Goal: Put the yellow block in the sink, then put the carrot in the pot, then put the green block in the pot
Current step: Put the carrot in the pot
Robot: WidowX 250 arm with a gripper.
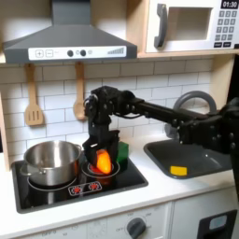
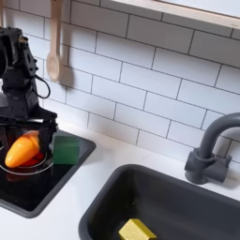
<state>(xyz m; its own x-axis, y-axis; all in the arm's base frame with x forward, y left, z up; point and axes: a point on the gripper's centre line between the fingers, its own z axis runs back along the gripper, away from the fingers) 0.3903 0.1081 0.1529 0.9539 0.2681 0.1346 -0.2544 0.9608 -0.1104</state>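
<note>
white tiled wall (image 1: pixel 177 79) behind, range hood (image 1: pixel 67 42) and microwave (image 1: pixel 194 23) above.

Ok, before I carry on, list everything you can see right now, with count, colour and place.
yellow block: one, yellow, in the sink
carrot: one, orange, between the gripper's fingers above the stove burner
green block: one, dark green, on the stove top beside the carrot
pot: one, silver, on the other burner
faucet: one, dark grey, behind the sink
wooden utensils: two, hanging on the tiled wall
microwave: one, upper shelf
gripper: one, black, open around the carrot
</note>
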